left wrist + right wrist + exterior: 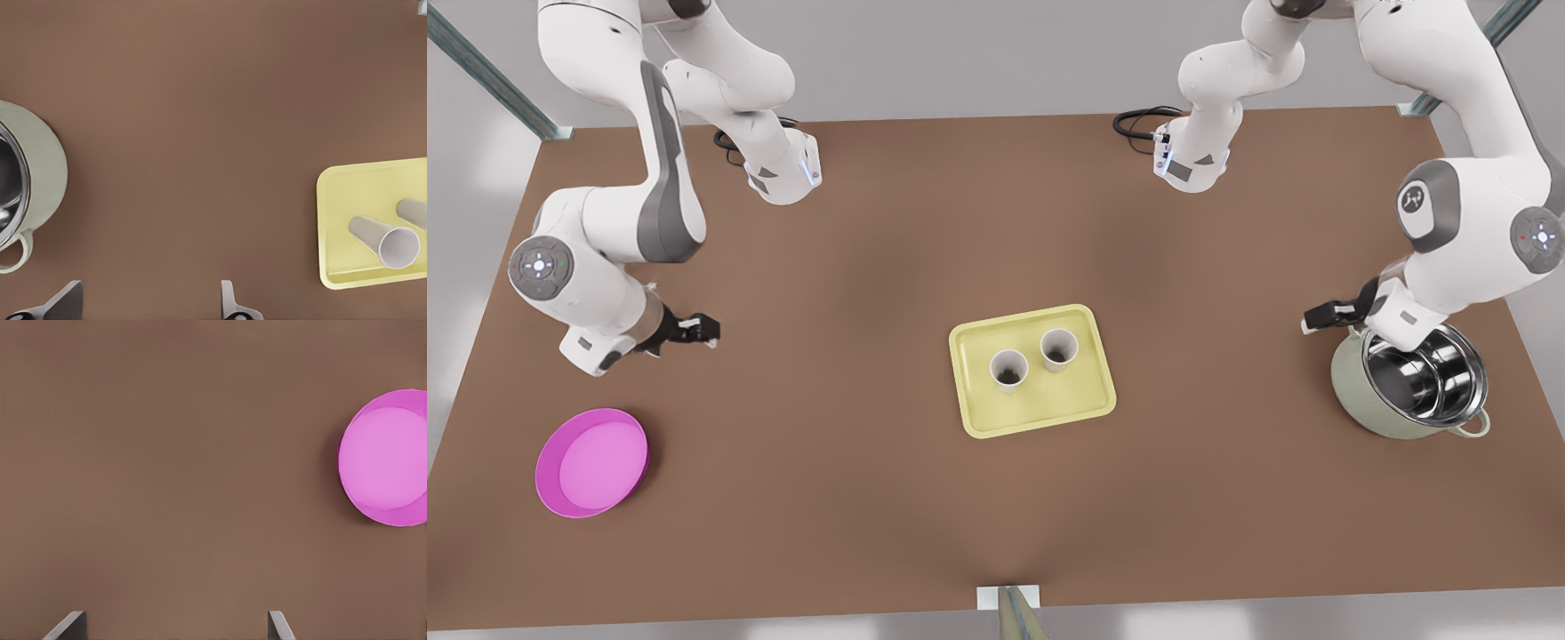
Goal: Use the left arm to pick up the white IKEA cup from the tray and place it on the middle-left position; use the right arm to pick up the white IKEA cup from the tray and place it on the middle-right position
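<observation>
On the front view's left sits the magenta plate (pixel 591 462), alone on the brown surface (pixel 854 267). Above it hangs the right pincer (pixel 698 329), held well clear of the surface; this is the right arm, since its wrist view looks down on that same plate (pixel 387 467). Its two fingertips (pixel 67 625) stand wide apart with nothing between them, so it is open and empty.

In the middle lies the pale yellow tray (pixel 1033 418), and both white cups stand upright inside it: the nearer cup (pixel 1009 370) and the farther cup (pixel 1058 349), just beside each other but apart. In the left wrist view the tray (pixel 333 220) and both cups (pixel 387 241) appear off to one side, well away from the pincer.

On the front view's right, the left pincer (pixel 1320 317) hovers beside the green pot (pixel 1369 404), whose steel-lined inside is partly covered by the arm. Its fingertips (pixel 230 303) are spread, gripping nothing.

As for progress, nothing is done yet, as I judge it. Both cups remain on the tray, and the bare patches of surface to either side of it, where the middle-left and middle-right positions should be, hold nothing. Both arms are well apart from the tray, so each has to reach, grasp, lift and place.
</observation>
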Robot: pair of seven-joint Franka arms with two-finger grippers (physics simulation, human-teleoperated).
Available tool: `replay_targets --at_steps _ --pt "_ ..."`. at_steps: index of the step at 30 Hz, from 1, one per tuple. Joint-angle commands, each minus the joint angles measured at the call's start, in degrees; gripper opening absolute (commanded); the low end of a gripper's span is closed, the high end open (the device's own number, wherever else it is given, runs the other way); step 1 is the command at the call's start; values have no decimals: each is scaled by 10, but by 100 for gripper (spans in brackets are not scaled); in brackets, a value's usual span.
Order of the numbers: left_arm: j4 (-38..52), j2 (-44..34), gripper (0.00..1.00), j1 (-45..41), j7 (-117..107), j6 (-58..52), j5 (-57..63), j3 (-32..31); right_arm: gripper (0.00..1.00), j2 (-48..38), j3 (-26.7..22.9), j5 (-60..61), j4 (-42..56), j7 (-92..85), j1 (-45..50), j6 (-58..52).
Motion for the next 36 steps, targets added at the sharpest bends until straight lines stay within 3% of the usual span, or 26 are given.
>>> replay_targets --at_steps 1,3,4,9,13,17,25,27,29,36 --pt "-1 1 100 2 -4 46 0 -1 100 1 0 -2 2 -63 -1 77" --pt "12 21 100 -15 -1 46 0 -1 100 7 4 -14 10 -62 10 77" --pt "12 30 100 -40 0 45 0 -1 100 37 4 -14 59 -61 43 59" --pt "-3 29 100 -286 -259 34 2 -2 100 130 13 -12 148 38 181 57" --pt "-39 82 100 -372 -418 140 6 -1 100 178 31 34 201 127 220 62" --pt "-71 119 100 -367 -404 213 19 3 100 259 33 38 282 258 268 53" --pt "-80 146 100 -357 -342 233 27 8 100 359 58 39 373 363 302 35" --pt "-108 132 100 -369 -349 252 28 7 100 374 59 38 384 376 305 36" --pt "-191 108 100 -369 -354 359 23 5 100 388 59 38 383 383 314 36" --pt "-191 127 100 -369 -354 380 22 5 100 419 77 38 394 416 323 49"
